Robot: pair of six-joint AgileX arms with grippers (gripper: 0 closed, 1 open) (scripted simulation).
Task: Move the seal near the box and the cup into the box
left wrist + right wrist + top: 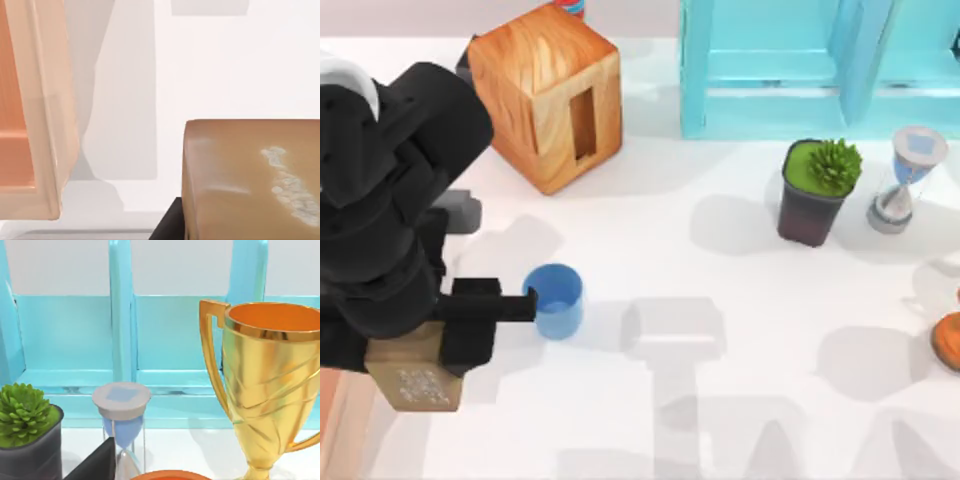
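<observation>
Top view: my left gripper [420, 375] at 8 o'clock, fingers clamped on the seal [412, 385], box [332, 425] rim just beside. Seal step imo; next lower n release, then blue cup [557, 300].

Orange wood-grain block [548, 92] with a dark vertical slot stands in the upper left of the top view, set at an angle on the white table [740, 330]. A small red and blue item [571, 7] shows at the top edge just behind it; its kind cannot be told. Turquoise shelf unit [800, 65] occupies the upper right. Below it, right of centre, stands a dark pot with a green plant [817, 190]. An hourglass [904, 178] with grey caps is just right of the pot. In the right wrist view a gold trophy [262, 390] with handles stands at the right, before the shelf.
</observation>
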